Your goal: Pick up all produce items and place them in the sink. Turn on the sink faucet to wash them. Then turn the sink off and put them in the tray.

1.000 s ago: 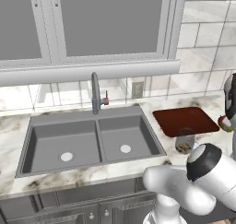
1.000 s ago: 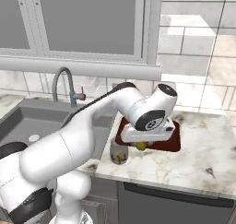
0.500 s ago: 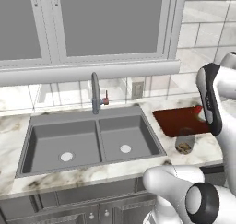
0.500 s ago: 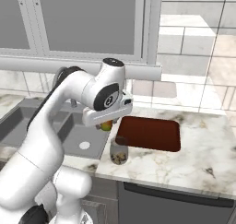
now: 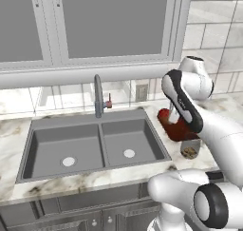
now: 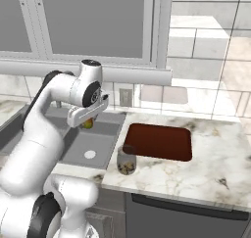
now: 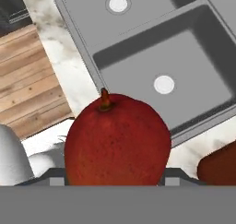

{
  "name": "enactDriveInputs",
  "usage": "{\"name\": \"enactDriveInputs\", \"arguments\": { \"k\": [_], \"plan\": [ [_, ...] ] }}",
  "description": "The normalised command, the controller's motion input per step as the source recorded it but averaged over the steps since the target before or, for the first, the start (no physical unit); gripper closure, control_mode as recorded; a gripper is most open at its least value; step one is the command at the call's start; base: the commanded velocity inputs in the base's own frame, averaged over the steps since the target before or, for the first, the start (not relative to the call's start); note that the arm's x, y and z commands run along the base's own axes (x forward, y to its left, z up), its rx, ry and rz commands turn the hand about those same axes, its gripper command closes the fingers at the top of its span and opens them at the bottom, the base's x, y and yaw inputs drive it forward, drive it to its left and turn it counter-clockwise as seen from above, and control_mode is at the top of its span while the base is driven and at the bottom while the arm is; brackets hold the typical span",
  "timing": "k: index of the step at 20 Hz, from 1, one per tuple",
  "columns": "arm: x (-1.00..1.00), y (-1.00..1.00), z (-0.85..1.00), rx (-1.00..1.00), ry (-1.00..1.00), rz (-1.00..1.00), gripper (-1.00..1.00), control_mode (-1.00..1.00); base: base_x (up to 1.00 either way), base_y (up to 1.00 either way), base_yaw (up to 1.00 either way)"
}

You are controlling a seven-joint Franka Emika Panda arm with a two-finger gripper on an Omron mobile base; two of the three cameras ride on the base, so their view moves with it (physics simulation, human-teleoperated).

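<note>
Tool [image 6: 88, 123] grips red fruit [image 7: 117, 142], stem up, held above the right basin of the sink [image 6: 100, 145]. Tray [image 6: 159, 141] and jar [image 6: 127, 161] on bench [image 6: 196, 173] beside it.

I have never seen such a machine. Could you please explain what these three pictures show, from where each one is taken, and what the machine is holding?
This is a white robot arm with dark joints, in a computer-rendered kitchen. Two pictures come from cameras behind the arm, one on its left and one on its right; the third looks along its gripper.

The marble counter holds a large dark grey double-basin sink with a slim grey gooseneck faucet. Beside the sink lie a flat dark red-brown tray and a small glass jar.

The gripper holds a small rounded red fruit, with a green-yellow patch, near the sink's right basin.
</note>
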Motion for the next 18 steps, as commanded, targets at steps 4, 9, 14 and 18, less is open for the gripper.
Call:
{"name": "enactDriveInputs", "arguments": {
  "k": [4, 9, 14, 18],
  "plan": [
    [0.72, 0.9, -0.71, 0.0, 0.02, 0.15, 1.0, -1.0, 0.0, 0.0, 0.0],
    [0.49, 0.63, -0.98, 0.0, 0.0, -0.01, 1.0, -1.0, 0.0, 0.0, 0.0],
    [0.5, 0.51, -0.99, -0.02, 0.0, -0.06, 1.0, -1.0, 0.0, 0.0, 0.0],
    [0.35, 0.07, -0.84, 0.0, 0.0, -0.02, 1.0, -1.0, 0.0, 0.0, 0.0]
  ]
}}
